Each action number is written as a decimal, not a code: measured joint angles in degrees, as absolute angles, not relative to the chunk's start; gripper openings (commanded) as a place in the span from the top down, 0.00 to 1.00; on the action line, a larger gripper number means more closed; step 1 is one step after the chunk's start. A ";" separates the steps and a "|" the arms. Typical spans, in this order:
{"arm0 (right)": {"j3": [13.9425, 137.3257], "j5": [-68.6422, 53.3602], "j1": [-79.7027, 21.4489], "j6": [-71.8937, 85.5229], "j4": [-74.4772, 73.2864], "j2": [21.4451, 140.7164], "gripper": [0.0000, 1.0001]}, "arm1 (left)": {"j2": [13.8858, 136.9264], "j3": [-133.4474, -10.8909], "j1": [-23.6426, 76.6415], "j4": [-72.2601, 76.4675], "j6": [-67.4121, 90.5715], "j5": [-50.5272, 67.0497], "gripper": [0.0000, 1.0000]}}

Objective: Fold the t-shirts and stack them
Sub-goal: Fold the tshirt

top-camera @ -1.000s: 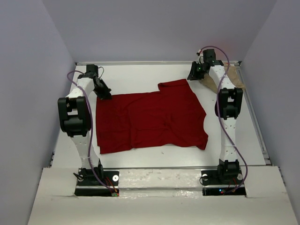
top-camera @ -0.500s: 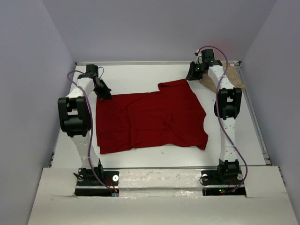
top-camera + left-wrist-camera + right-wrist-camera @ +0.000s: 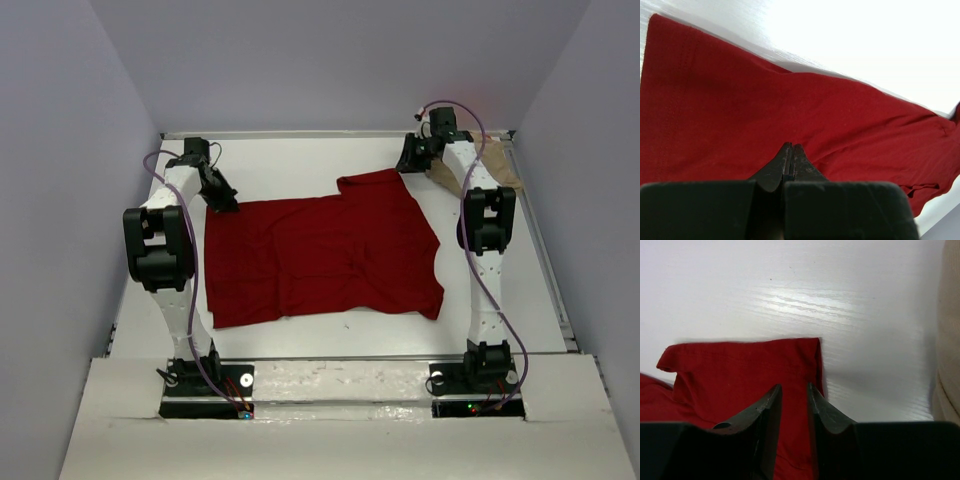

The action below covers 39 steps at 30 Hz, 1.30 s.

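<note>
A large dark red t-shirt (image 3: pixel 320 255) lies spread flat in the middle of the white table (image 3: pixel 300 160). My left gripper (image 3: pixel 222 200) sits at its far left corner. In the left wrist view the jaws (image 3: pixel 791 146) are shut, and creases in the red cloth (image 3: pixel 740 100) run into the tips. My right gripper (image 3: pixel 410 160) hovers at the far right sleeve. Its fingers (image 3: pixel 794 387) stand apart over the red sleeve (image 3: pixel 740 365), which lies flat. A tan t-shirt (image 3: pixel 500 165) lies at the back right, beside the right arm, and shows at the edge of the right wrist view (image 3: pixel 947 340).
Grey walls close in the table on the left, back and right. The table's raised back edge (image 3: pixel 330 133) runs just behind both grippers. The arm bases (image 3: pixel 205 380) (image 3: pixel 480 378) stand at the near edge.
The right gripper has shifted very slightly left near the sleeve. The left arm and the red shirt have not moved.
</note>
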<state>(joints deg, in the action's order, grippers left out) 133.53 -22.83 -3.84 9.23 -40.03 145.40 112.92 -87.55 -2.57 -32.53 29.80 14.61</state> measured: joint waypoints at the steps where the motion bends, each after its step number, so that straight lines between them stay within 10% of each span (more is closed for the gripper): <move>1: 133.29 -23.22 -3.84 9.23 -39.77 145.40 0.68 | 112.92 -87.55 -2.55 -32.53 29.82 14.63 1.00; 39: 127.81 -21.17 -3.25 9.85 -36.77 144.68 0.69 | 112.92 -87.33 -2.55 -32.36 29.78 15.05 1.00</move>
